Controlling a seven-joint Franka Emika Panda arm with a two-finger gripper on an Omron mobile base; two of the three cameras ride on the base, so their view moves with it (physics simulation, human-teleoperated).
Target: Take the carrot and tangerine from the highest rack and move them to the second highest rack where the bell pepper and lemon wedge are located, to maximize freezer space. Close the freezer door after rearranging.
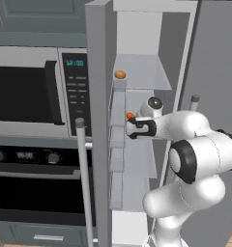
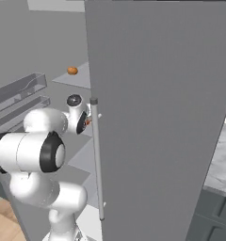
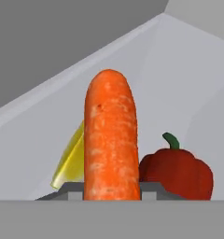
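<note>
1. Left base view: the tall narrow grey freezer stands with its flat grey freezer door swung wide, grey bins on the door's inner face. The small round dull-orange tangerine sits alone on the highest rack, a thin pale translucent shelf panel, near its front left edge. One level down, the white arm reaches into the second highest rack, and the gripper is at that shelf's front with a speck of orange-red showing at its tip.

2. Right base view: the tangerine again lies on the top shelf, well apart from the gripper, which pokes in below it beside a long silver bar handle on a big grey panel.

3. Hand view: the slim tapered orange-red carrot stands up between the fingers, which are clenched on its lower end. Just behind it lie the tiny yellow lemon wedge to one side and the round bright red bell pepper to the other, both resting on the pale shelf.

4. Step in hand, as I judge it: setting the carrot down on the second rack. The next move calls for lowering it until it rests, releasing, then backing out without nudging the pepper or wedge. The tangerine and the door close are left.
</note>
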